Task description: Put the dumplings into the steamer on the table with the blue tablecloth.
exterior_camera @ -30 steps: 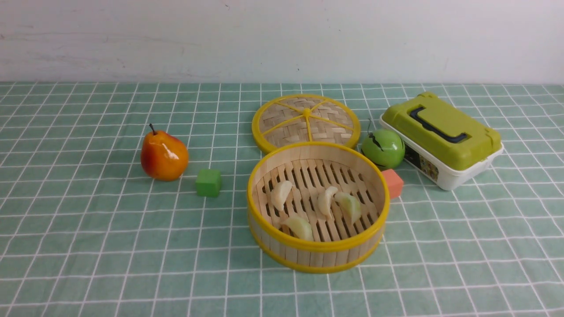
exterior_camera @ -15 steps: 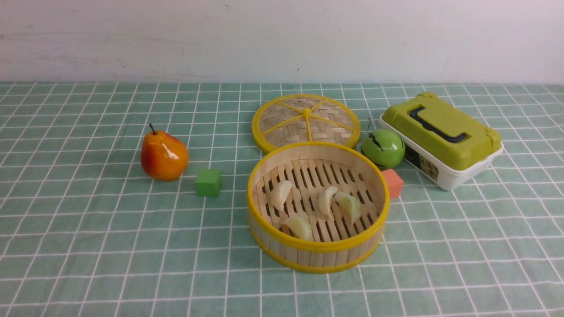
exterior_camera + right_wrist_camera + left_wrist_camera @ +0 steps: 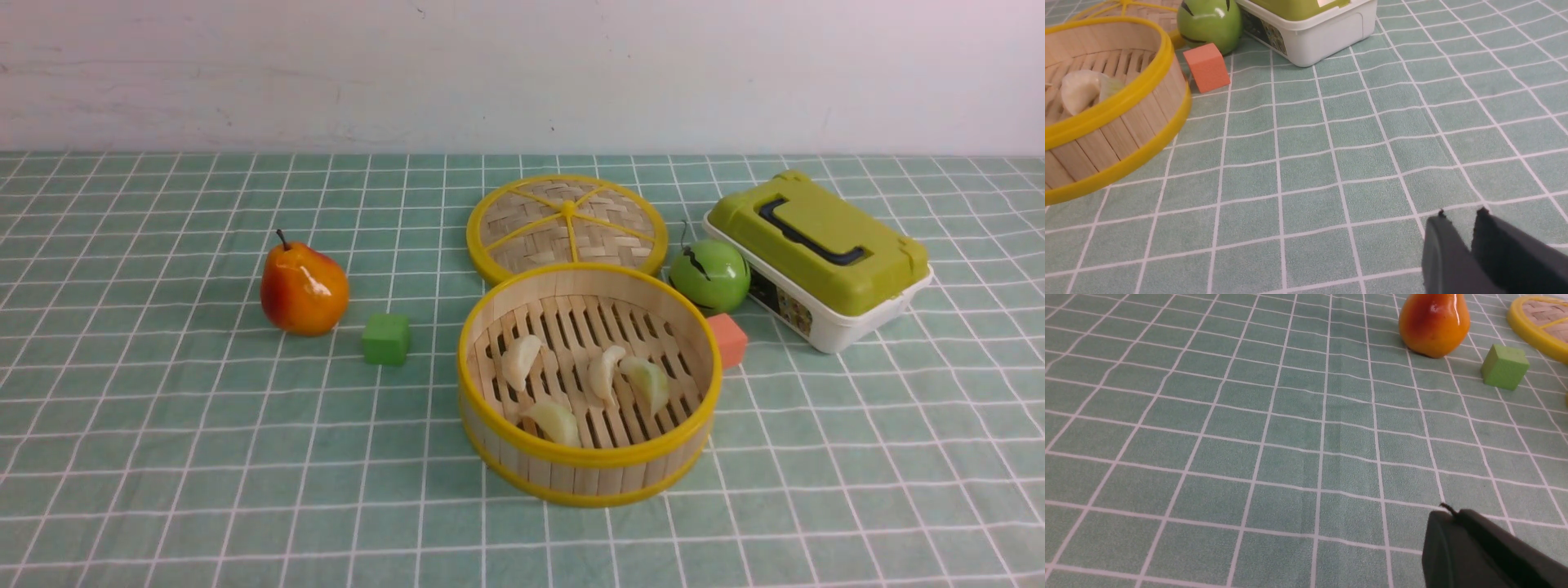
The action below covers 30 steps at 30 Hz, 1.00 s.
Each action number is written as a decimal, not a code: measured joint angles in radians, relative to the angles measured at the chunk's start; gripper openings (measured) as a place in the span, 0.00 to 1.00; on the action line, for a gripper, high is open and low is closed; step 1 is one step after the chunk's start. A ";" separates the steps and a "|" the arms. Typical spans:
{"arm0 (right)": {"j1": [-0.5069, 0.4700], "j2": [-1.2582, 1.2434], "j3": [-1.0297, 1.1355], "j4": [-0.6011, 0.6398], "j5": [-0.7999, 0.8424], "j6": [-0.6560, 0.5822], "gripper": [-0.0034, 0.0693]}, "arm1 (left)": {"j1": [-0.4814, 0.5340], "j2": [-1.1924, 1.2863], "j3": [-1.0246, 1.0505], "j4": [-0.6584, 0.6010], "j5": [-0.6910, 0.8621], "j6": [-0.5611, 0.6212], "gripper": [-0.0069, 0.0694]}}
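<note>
Front view: neither arm shows here. The steamer (image 3: 589, 384) sits on the counter (image 3: 163, 457), which is covered by the blue tablecloth (image 3: 857, 457). All four dumplings (image 3: 602, 374) lie on the steamer's slatted floor; one lies apart from the rest, two touch near the middle, and the fourth is partly cut off by the near rim. The woven lid (image 3: 567, 226) lies flat just behind the steamer. The green apple (image 3: 709, 275) stands behind and to the right of the steamer, and the orange block (image 3: 727, 340) just beside its right wall. The green-lidded box (image 3: 818, 256) is further right. The green cube (image 3: 386, 338) is left of the steamer, and the pear (image 3: 304, 287) beyond that cube.

Left wrist view: the left gripper (image 3: 1447, 516) shows only as a dark tip at the frame edge, its fingers pressed together with no gap and holding nothing, above bare cloth. The pear (image 3: 1433, 324) is cropped at its top. The green cube (image 3: 1504, 366) is whole. Only a sliver of the lid (image 3: 1537, 328) shows. The steamer is out of frame.

Right wrist view: the right gripper (image 3: 1461, 216) has its fingers (image 3: 1439, 245) slightly parted, a narrow slit between them, with nothing held. The steamer (image 3: 1118, 110) is cut off; one dumpling (image 3: 1079, 90) shows over its rim, with a second barely visible behind it. The orange block (image 3: 1207, 67), the apple (image 3: 1210, 22) and the box (image 3: 1314, 28) lie beyond the steamer, the last two cropped.
</note>
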<state>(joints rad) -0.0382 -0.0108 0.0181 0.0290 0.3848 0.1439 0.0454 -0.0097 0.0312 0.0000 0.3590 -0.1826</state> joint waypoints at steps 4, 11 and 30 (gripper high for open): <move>0.000 0.000 0.000 0.000 0.000 0.000 0.21 | 0.000 0.000 0.000 0.000 0.000 0.000 0.07; 0.000 0.000 0.000 0.000 0.000 0.000 0.22 | 0.000 0.000 0.000 0.000 0.000 0.000 0.08; 0.000 0.000 0.000 0.000 0.000 0.000 0.25 | 0.000 0.000 0.000 0.000 0.000 -0.001 0.09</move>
<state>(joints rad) -0.0382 -0.0108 0.0181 0.0290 0.3848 0.1439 0.0454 -0.0097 0.0312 0.0000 0.3590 -0.1835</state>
